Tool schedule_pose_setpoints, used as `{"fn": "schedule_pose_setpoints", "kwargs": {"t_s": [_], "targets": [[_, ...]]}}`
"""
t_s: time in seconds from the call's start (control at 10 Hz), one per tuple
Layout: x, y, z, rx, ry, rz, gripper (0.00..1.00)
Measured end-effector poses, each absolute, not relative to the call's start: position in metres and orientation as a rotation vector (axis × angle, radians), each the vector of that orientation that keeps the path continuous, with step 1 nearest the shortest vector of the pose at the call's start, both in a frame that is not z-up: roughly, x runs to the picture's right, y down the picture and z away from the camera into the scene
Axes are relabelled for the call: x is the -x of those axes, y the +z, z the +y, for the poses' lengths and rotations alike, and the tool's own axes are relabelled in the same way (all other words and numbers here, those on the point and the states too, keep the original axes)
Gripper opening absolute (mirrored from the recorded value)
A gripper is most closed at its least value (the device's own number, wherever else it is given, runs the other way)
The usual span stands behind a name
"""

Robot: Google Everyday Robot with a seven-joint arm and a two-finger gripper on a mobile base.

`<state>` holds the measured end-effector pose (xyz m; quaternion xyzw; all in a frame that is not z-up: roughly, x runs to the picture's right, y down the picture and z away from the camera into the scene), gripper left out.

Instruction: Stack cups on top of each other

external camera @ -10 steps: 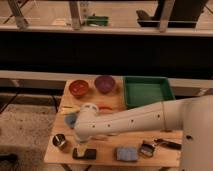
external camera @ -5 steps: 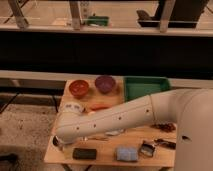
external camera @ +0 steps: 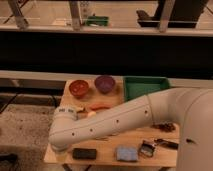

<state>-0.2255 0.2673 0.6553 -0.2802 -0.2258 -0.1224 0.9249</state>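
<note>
My arm [external camera: 115, 122] lies across the wooden table [external camera: 107, 159] from the right to the left front, and its rounded end [external camera: 64, 134] is over the left front corner. The gripper's pale fingers show just below that end. A small pale and yellow-orange shape [external camera: 84, 112] peeks out just above the arm; it may be part of the cups, I cannot tell. The white and blue cups are hidden or out of view.
A red bowl [external camera: 79, 88] and a purple bowl [external camera: 105, 83] stand at the back, with a green tray [external camera: 142, 86] to their right. An orange item [external camera: 100, 106] lies mid-table. A black block [external camera: 84, 153], a blue sponge [external camera: 125, 153] and a small metal piece [external camera: 146, 148] sit along the front.
The arm has swung left and toward the front across the table, and now covers the left front, where a small shiny item stood a second ago.
</note>
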Motion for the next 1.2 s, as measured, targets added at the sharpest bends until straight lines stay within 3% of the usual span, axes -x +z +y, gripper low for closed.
{"fn": "schedule_pose_setpoints", "kwargs": {"t_s": [0.6, 1.2], "targets": [[0.254, 0.683, 0.297, 0.618, -0.286, -0.584, 0.8], [0.245, 0.695, 0.302, 0.632, -0.25, -0.568, 0.8]]}}
